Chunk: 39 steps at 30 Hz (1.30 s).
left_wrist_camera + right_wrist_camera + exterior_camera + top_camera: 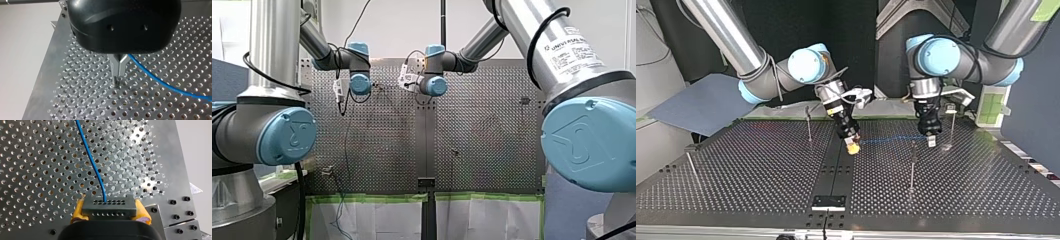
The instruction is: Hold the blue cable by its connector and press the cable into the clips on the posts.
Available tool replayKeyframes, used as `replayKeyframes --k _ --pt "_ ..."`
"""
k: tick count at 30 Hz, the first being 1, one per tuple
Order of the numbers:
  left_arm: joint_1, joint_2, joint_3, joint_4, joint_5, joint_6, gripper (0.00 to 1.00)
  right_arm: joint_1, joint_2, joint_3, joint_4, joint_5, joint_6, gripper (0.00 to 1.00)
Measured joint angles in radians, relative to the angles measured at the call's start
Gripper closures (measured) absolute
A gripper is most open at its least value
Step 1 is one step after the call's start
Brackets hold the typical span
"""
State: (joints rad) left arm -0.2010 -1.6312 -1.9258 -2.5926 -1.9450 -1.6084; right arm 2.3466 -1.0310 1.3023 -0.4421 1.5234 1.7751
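The blue cable [891, 139] hangs stretched above the table between my two grippers. My right gripper [110, 213] has its yellow pads [78, 211] shut on the dark grey connector block [108, 206], and the cable [91, 162] leaves the block's face and runs ahead over the perforated plate. In the top view this gripper [852, 145] hangs low near the table's middle seam. My left gripper [117, 75] has its metal fingers shut, with the cable [162, 82] coming out from beside them. It [931, 136] hovers just above the plate.
Thin upright posts stand on the plate: one [912, 162] in front of the cable between the grippers, one [952, 125] beside my left gripper, one [808, 122] beside my right gripper, and one [690, 165] at the top view's far left.
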Motion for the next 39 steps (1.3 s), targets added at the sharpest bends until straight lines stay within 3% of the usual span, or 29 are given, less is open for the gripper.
replayKeyframes --k 14,26,39 --pt "0.020 -0.049 0.044 -0.004 0.035 -0.011 0.98 -0.008 0.010 -0.019 0.001 0.000 0.000 1.00" --pt "0.045 -0.049 0.056 -0.001 0.078 -0.019 0.98 0.008 0.060 -0.075 0.014 -0.002 -0.002 1.00" --pt "0.074 -0.065 0.096 -0.022 0.121 -0.047 0.98 -0.010 0.063 -0.089 0.017 -0.003 -0.003 1.00"
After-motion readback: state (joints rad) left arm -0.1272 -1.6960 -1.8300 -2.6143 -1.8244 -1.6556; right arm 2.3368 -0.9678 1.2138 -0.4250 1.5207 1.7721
